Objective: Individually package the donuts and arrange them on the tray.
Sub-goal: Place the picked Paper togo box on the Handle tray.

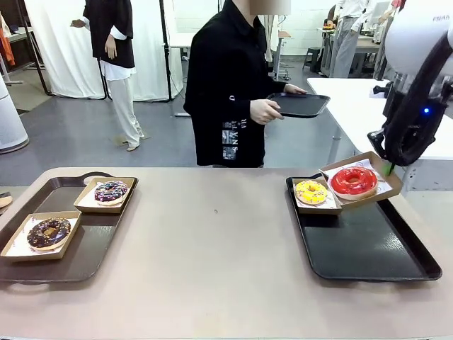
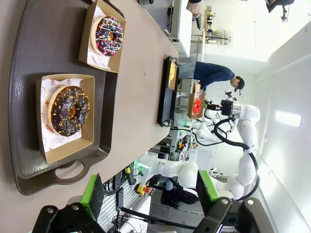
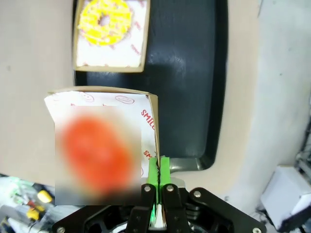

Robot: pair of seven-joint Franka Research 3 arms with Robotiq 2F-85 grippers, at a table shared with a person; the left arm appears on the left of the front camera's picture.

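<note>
Right gripper (image 3: 158, 167) first: its jaws are pinched tight on the side wall of the cardboard box (image 1: 362, 178) carrying the red donut (image 1: 354, 180), and the box hangs tilted in the air over the far right corner of the black tray (image 1: 375, 248), its low end just above the box with the yellow donut (image 1: 311, 191). That is the relation to watch. The held box overlaps that neighbour's near corner, so a straight drop could land on it. The bare tray surface lies toward the robot's edge of the worktop (image 1: 212, 248), so the set-down looks to want a shift that way.

Over at the worktop's left end, the left gripper (image 2: 150, 194) hangs with jaws spread wide and nothing between them, beside the brown tray (image 1: 92, 248). There the chocolate donut (image 1: 48, 232) and the sprinkled dark donut (image 1: 110, 191) each sit boxed.

Beyond the far edge, a person (image 1: 226, 85) holds another dark tray (image 1: 301, 105), well clear.
</note>
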